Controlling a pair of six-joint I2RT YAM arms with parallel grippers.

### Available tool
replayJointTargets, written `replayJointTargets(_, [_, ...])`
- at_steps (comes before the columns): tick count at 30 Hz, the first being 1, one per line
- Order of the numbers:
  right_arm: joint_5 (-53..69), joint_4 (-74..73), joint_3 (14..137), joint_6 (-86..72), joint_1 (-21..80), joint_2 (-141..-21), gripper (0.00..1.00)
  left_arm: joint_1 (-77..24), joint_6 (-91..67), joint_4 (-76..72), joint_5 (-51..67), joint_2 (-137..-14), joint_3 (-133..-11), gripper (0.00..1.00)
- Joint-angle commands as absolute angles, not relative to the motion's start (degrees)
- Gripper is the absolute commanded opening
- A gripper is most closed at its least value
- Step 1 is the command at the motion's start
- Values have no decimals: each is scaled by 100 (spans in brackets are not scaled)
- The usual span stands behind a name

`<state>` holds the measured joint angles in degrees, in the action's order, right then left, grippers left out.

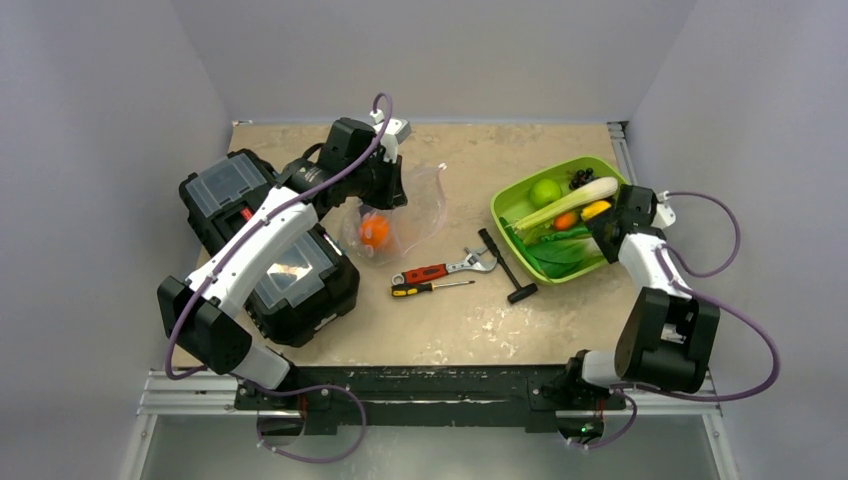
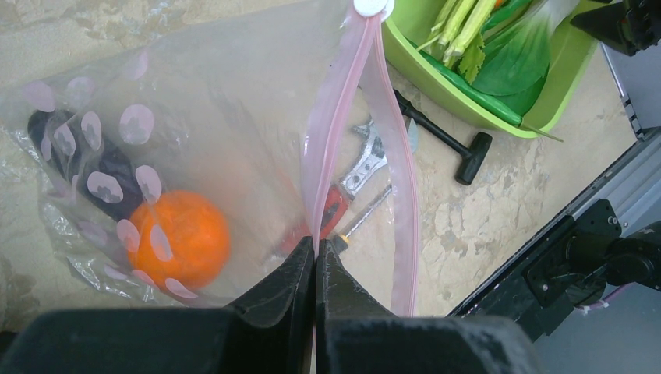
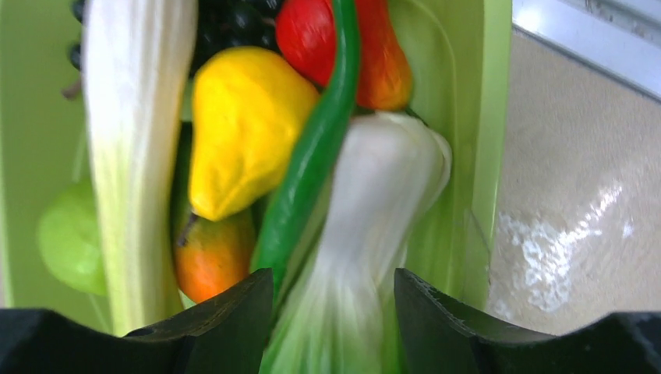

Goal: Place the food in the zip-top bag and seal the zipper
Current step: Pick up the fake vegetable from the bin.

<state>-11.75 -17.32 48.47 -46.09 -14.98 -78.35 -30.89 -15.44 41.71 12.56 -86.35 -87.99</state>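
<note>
The clear zip-top bag (image 1: 405,205) lies at the middle left with an orange ball (image 1: 375,231) inside, which also shows in the left wrist view (image 2: 181,238). My left gripper (image 2: 316,248) is shut on one lip of the pink zipper (image 2: 343,101) and holds the mouth open. My right gripper (image 3: 334,284) is open over the lime-green tray (image 1: 510,200), its fingers either side of the white-stemmed bok choy (image 3: 366,226). A yellow piece (image 3: 242,125), a green leaf stem (image 3: 312,156), a green apple (image 1: 545,191) and dark grapes (image 1: 581,178) lie in the tray.
A red-handled wrench (image 1: 445,268), a screwdriver (image 1: 430,288) and a black T-handle tool (image 1: 507,265) lie between bag and tray. Black toolboxes (image 1: 285,270) stand at the left under my left arm. An orange-red fruit (image 3: 210,253) sits in the tray.
</note>
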Motion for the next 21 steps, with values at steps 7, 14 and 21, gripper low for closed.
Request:
replayJointTargets(7, [-1205, -3337, 5288, -4975, -1069, -7682, 60, -3104, -1486, 4113, 1307, -8487, -8987, 0])
replayJointTargets(14, [-1112, -3332, 5313, -5335, -1020, -7919, 63, -3110, -1466, 4117, 1232, -8469, -8977, 0])
replayJointTargets(21, [-757, -2671, 5007, -5686, -1021, -8619, 64, -3105, -1461, 4122, 1239, -8442, -8980, 0])
